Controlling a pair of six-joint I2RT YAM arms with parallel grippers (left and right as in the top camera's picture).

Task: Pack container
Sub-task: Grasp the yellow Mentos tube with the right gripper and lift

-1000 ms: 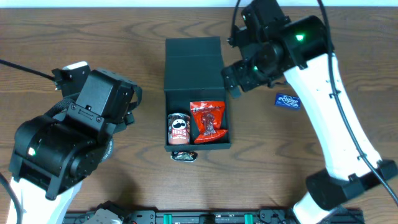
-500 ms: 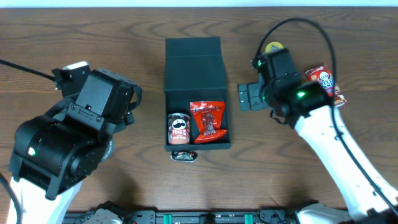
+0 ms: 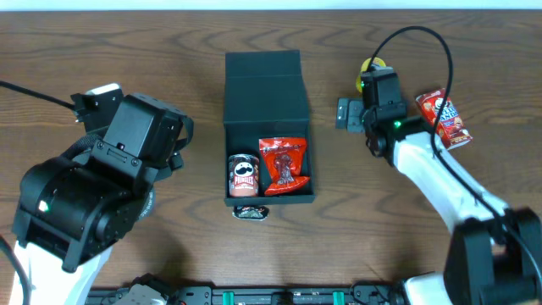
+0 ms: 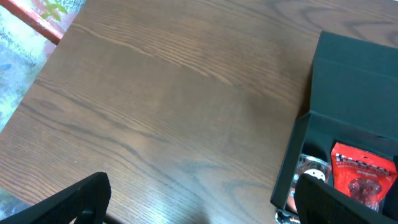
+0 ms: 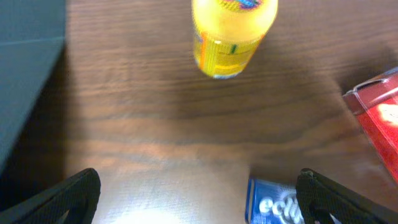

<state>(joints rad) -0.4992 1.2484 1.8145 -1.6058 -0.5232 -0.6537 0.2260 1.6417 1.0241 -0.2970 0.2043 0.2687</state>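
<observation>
The container [image 3: 262, 85] is a dark box in the middle of the table, its lid lying open on the far side. Inside stand a Pringles can [image 3: 244, 175] and a red snack packet [image 3: 284, 165]. My right gripper [image 5: 199, 205] hangs open and empty low over bare wood to the right of the lid [image 5: 28, 68], and its right finger is over a blue Eclipse gum pack [image 5: 273, 205]. A yellow bottle [image 5: 233, 31] stands just beyond it. My left gripper [image 4: 199, 211] is open and empty above the table left of the container [image 4: 354, 81].
A red snack bag [image 3: 444, 117] lies at the far right, close to the yellow bottle [image 3: 373, 63]. A small dark wrapped item [image 3: 251, 213] sits on the table against the container's front wall. The bulky left arm [image 3: 102, 186] fills the left side.
My right arm has swung away from the lid's right edge towards the right. That uncovered the yellow bottle and the red bag. The left arm has not moved.
</observation>
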